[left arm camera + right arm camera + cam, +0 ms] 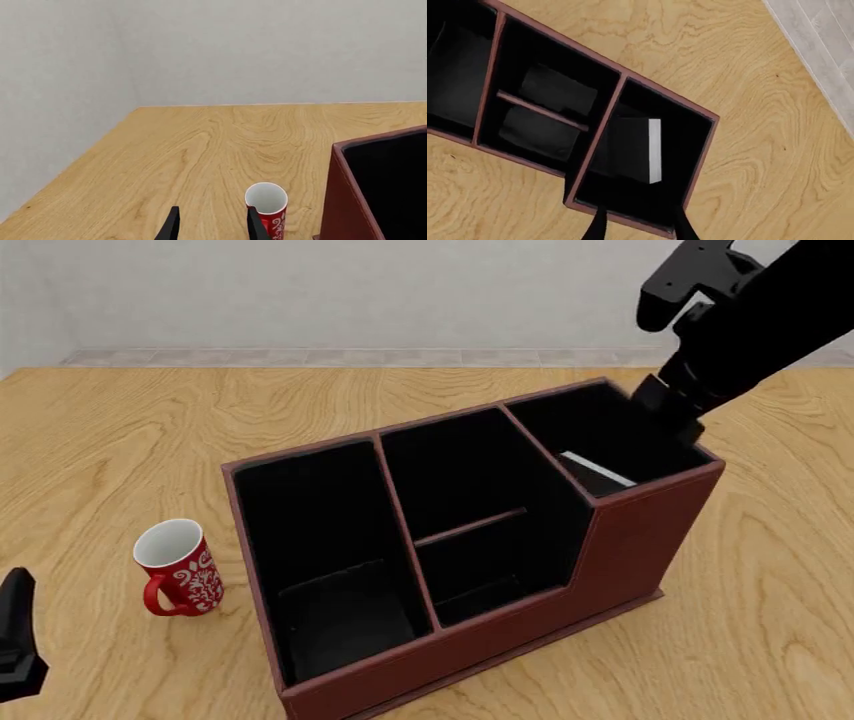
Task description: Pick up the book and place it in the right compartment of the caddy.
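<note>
Inside the right compartment (677,150) of the caddy (627,540) the book (630,147) was already lying, tilted against the wall that divides this section from the middle one, with its white page edges turned toward the open side. From the front view only a small pale strip of it showed above the stepped front wall, so how deep it sat I could not tell exactly. The right hand (639,227) was above the compartment, its two dark fingers apart and holding nothing, well clear of the book. The left hand (212,225) was low over the tabletop (200,145) at the far left side, also with its fingers apart and empty, just beside a red mug (180,568) that stood upright near the wide end of the caddy. To my judgement the placing was done, or very nearly. The book looked stiff and rather heavy for its size, with smooth black covers that could slip; if it needed to be taken again, the best hold would be across the thickness, one finger on each cover, near the middle of the long side. Because it leaned, a push could make it fall flat.
</note>
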Controlling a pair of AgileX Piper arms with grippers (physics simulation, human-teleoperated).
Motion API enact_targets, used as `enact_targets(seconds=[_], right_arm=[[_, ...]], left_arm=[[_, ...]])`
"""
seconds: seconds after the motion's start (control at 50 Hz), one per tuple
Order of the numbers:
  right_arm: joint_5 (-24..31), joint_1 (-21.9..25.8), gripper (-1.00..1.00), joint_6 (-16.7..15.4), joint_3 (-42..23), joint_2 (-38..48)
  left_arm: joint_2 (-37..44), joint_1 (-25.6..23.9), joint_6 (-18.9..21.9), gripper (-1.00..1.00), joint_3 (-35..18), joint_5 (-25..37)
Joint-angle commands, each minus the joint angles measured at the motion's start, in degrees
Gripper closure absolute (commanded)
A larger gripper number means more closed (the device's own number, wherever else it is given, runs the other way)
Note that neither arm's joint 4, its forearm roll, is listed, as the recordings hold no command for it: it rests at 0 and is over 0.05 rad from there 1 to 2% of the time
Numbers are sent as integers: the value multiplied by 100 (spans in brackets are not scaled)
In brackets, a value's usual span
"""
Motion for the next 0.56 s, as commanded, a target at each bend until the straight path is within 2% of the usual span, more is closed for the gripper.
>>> enact_targets(seconds=[0.02,0.12,0.18,0.24,0.34,0.36,0.48,0.56], right_arm=[[0,188,-100,169,94,-597],[0,179,-100,238,167,-938],[0,274,-100,420,155,-1131],[0,191,-100,302,267,-1267],[0,210,-100,363,292,-1421],[0,289,-100,458,248,-1589],[0,334,-100,421,292,-1901],[0,428,-100,577,220,-2178]], left_arm=[[0,-28,13,-100,-124,77],[0,-50,-1,-100,-225,147],[0,-57,15,-100,-262,173],[0,-60,47,-100,-305,204],[0,-65,62,-100,-377,253],[0,-61,67,-100,-431,285],[0,-56,101,-100,-555,381],[0,-62,122,-100,-669,462]])
